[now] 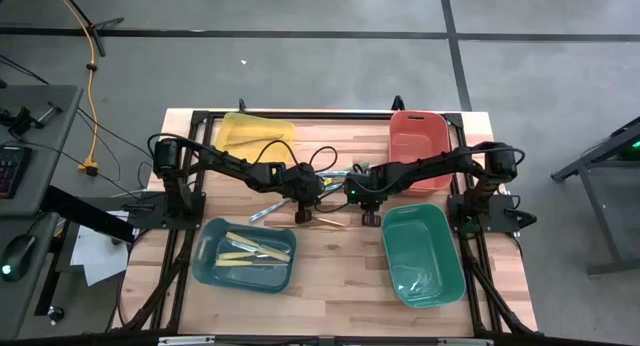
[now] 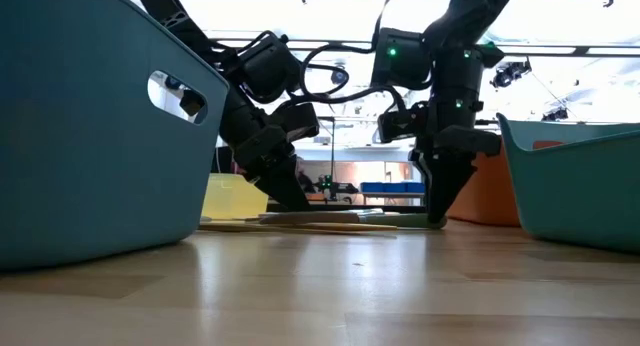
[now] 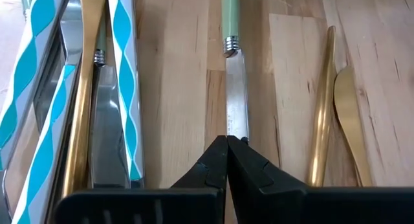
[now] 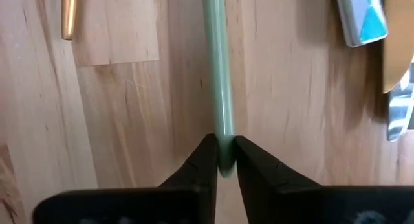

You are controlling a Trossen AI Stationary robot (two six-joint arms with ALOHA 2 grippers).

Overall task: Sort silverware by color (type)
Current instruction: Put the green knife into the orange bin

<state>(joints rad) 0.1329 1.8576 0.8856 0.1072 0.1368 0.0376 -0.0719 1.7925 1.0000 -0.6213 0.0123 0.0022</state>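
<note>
Loose silverware (image 1: 322, 186) lies on the wooden table between the two arms. In the left wrist view a knife (image 3: 235, 88) with a pale green handle and a silver blade lies flat, with gold pieces (image 3: 323, 107) and teal-patterned pieces (image 3: 123, 88) beside it. My left gripper (image 3: 228, 143) (image 1: 300, 201) is shut and points down at the knife's blade tip. My right gripper (image 4: 223, 153) (image 1: 368, 212) is shut on a pale green handle (image 4: 218, 68). Whether both arms are at the same knife cannot be told. My left gripper's shut fingertips (image 3: 242, 153) stand on the knife's blade tip (image 3: 237, 130), coming from above; the blade lies flat on the table. Whether the tip is pinched or only touched is hidden by the fingers. My right gripper pinches the free end of the pale green handle (image 4: 224, 136) between its two fingers, coming from above and pointing down. The handle runs straight away from the fingers and lies on the wood.
Four bins stand round the pile: yellow (image 1: 240, 136) at the far left, red (image 1: 400, 151) at the far right, blue (image 1: 205, 256) at the near left holding cream-yellow pieces (image 1: 255, 250), and green (image 1: 440, 236) at the near right. Bare wood lies between the near bins.
</note>
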